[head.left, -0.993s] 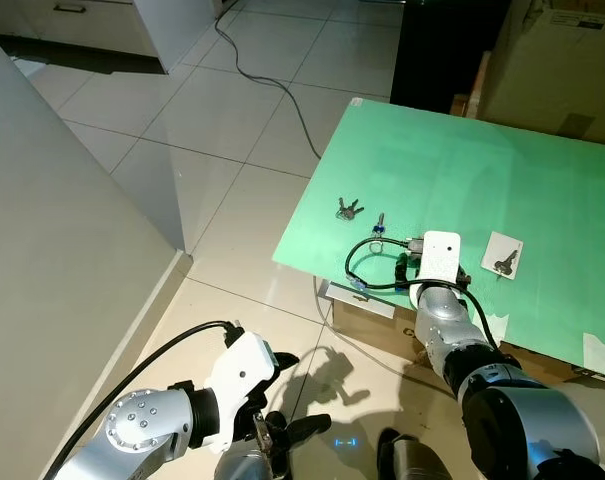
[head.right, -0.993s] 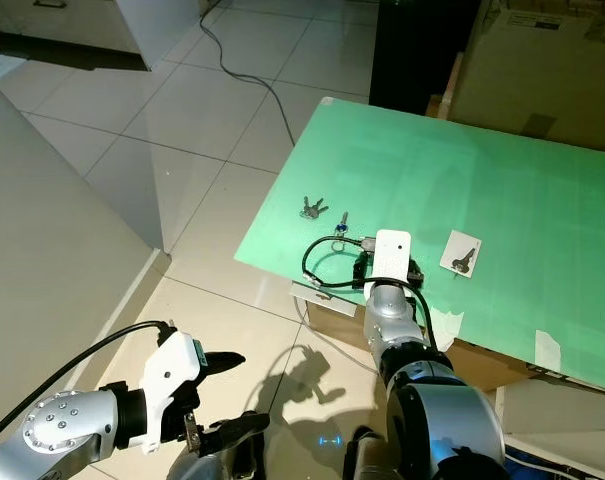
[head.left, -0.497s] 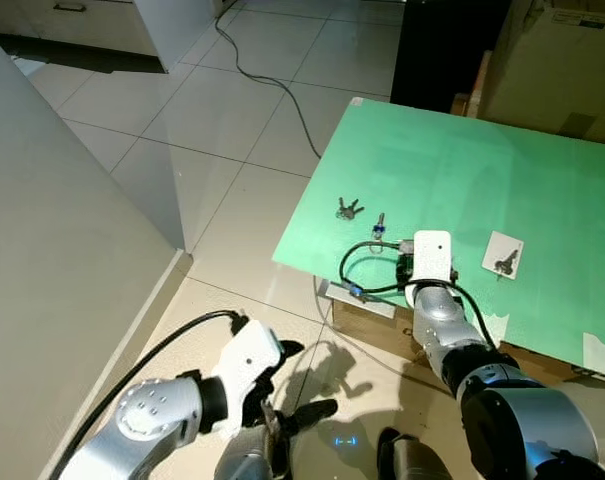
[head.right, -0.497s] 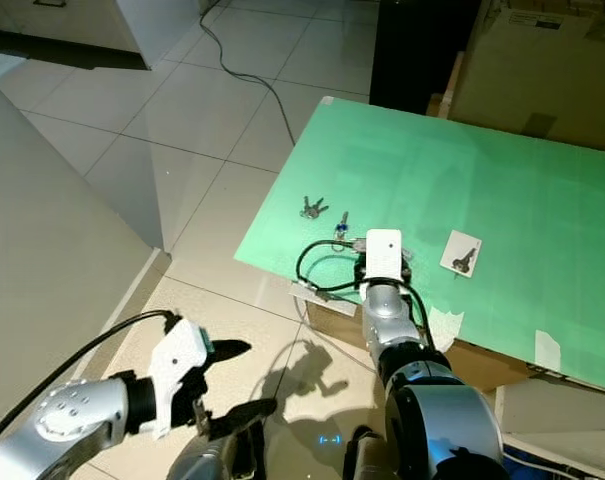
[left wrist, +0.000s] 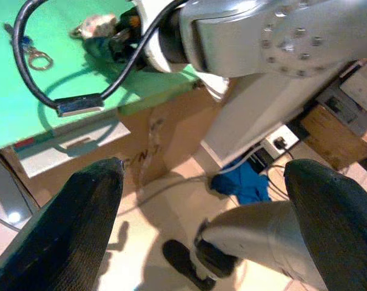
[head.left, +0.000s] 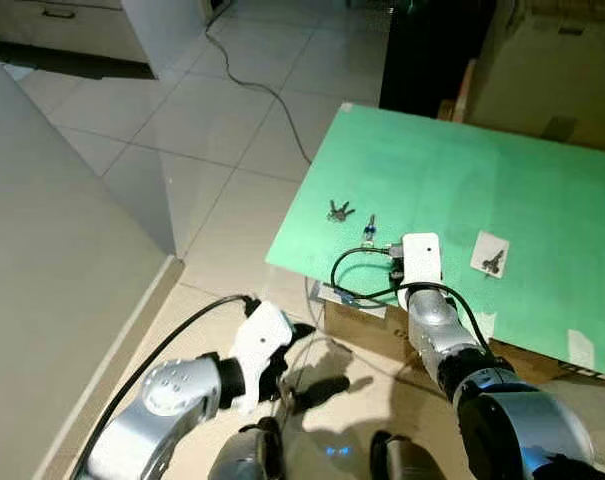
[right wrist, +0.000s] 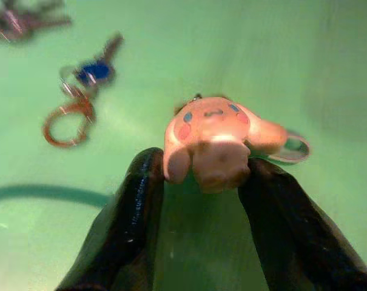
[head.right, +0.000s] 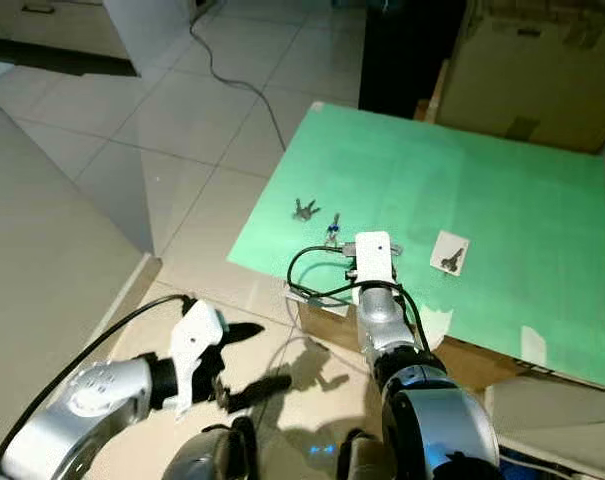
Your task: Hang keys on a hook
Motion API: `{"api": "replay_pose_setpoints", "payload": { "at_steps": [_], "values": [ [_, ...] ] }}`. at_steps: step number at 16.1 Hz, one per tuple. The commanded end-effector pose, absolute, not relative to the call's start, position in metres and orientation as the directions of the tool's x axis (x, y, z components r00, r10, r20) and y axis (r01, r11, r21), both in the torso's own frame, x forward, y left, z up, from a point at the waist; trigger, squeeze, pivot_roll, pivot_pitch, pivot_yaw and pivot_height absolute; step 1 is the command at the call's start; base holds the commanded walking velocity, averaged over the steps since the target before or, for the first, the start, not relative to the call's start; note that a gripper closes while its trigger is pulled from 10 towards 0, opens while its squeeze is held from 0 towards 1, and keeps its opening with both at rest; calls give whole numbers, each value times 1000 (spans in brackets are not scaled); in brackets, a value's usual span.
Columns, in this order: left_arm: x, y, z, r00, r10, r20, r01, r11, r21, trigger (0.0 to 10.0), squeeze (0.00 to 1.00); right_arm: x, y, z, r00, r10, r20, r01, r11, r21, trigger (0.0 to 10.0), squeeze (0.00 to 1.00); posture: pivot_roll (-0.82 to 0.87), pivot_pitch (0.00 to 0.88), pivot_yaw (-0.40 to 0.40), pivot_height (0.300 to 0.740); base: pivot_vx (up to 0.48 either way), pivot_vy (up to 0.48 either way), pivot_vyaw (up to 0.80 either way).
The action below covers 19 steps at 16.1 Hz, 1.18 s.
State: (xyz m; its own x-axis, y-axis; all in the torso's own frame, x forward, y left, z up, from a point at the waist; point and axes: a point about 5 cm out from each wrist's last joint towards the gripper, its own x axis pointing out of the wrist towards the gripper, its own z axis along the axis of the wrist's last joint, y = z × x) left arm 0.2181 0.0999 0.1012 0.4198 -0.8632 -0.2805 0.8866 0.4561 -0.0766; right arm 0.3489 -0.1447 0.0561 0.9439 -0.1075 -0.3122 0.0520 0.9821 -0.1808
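Observation:
My right gripper [right wrist: 198, 182] is shut on a pink plush charm [right wrist: 210, 142] with a metal ring, low over the green table [head.left: 542, 170]; its fingers [right wrist: 138, 200] press the charm's sides. In the eye views the white wrist camera [head.left: 420, 260] hides that gripper near the table's front edge. A blue-headed key on a ring [head.left: 368, 229] lies just beyond it, and a bunch of keys [head.left: 338, 211] lies farther left. My left gripper [head.left: 310, 358] hangs open over the floor, below the table's front left corner.
A white card with a dark key [head.left: 492, 256] lies on the table to the right. A cardboard box [left wrist: 153, 151] stands under the table. A cable [head.left: 252, 75] runs across the tiled floor. Large boxes [head.left: 557, 60] stand behind the table. A grey wall [head.left: 52, 270] is on the left.
The camera has shifted slightly. My left arm has moved slightly toward the table's front edge. The right wrist has edged a little left over the table.

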Motion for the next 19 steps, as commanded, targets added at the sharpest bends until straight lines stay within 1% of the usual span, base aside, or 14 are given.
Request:
{"api": "replay_pose_setpoints", "payload": {
  "at_steps": [1,3,5,8,10,11,13,14,15,17,18,19],
  "values": [
    [218,101,95,429,-854,-296,880,468,-76,10000,0,353,-135,63,961,-71,-269,22,983,-181,0,0,99,156,61,740,0,0,0],
    [222,99,93,435,-853,-288,879,472,-71,10000,0,358,-128,74,976,-48,-214,11,985,-170,0,0,88,137,59,740,0,0,0],
    [229,97,93,443,-853,-277,878,475,-56,10000,0,357,-117,79,989,10,-149,-37,983,-178,0,0,77,105,61,740,0,0,0],
    [234,99,91,451,-849,-275,876,480,-46,10000,0,359,-116,89,999,-2,-53,-8,980,-199,0,0,69,90,66,740,0,0,0],
    [240,103,88,486,-828,-281,859,512,-24,10000,0,361,-112,105,998,25,64,-11,976,-216,0,0,59,81,66,740,0,0,0],
    [244,106,87,526,-801,-286,835,550,-4,10000,0,361,-112,111,994,28,106,-5,977,-212,0,0,55,76,66,740,0,0,0],
    [266,118,84,715,-638,-286,679,731,64,10000,0,358,-113,122,980,39,196,-3,983,-182,0,0,48,63,60,740,0,0,0],
    [273,124,84,774,-573,-271,608,792,61,10000,0,354,-114,125,971,49,233,-5,983,-183,0,0,47,56,54,740,0,0,0],
    [277,128,85,810,-526,-257,556,830,53,10000,0,349,-114,126,964,61,257,-13,982,-186,0,0,46,51,51,740,0,0,0],
    [283,133,86,858,-454,-240,483,872,81,10000,0,339,-113,127,955,102,278,-50,981,-186,0,0,43,41,44,740,0,0,0],
    [285,137,85,878,-417,-237,450,886,109,10000,0,334,-111,126,953,146,266,-97,978,-187,0,0,41,37,40,740,0,0,0],
    [288,142,83,898,-372,-235,405,907,111,10000,0,327,-105,125,935,260,241,-214,956,-199,0,0,40,34,39,740,0,0,0]
  ]
}}
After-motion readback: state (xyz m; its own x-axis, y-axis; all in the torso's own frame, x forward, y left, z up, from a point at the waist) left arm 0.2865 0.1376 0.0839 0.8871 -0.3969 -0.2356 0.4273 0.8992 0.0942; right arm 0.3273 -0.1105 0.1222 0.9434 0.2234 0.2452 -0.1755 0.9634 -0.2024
